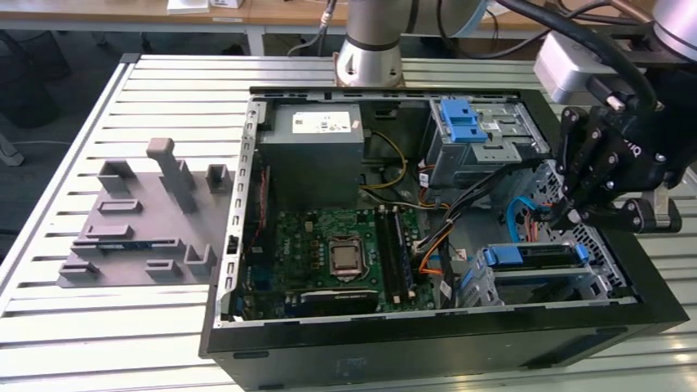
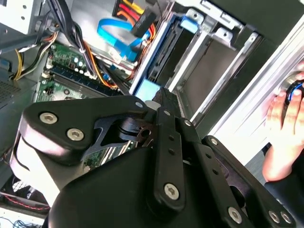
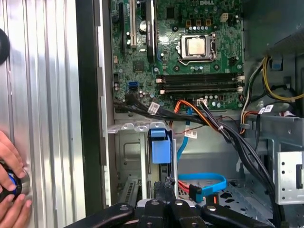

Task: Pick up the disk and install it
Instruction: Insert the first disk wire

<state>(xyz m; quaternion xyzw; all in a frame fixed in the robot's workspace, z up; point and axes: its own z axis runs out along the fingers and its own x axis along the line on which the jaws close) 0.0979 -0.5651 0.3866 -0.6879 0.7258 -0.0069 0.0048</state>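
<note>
The hand (image 3: 164, 184), black jointed links, hides the near end of the blue-framed disk (image 3: 159, 146) slotted in the silver sheet-metal cage (image 3: 124, 127); its grip cannot be told.

Black linked gripper (image 2: 158, 97) (silver screw heads (image 2: 171, 191)), silver-grey arm (image 1: 368, 49), thick black cable (image 1: 544, 18).
</note>
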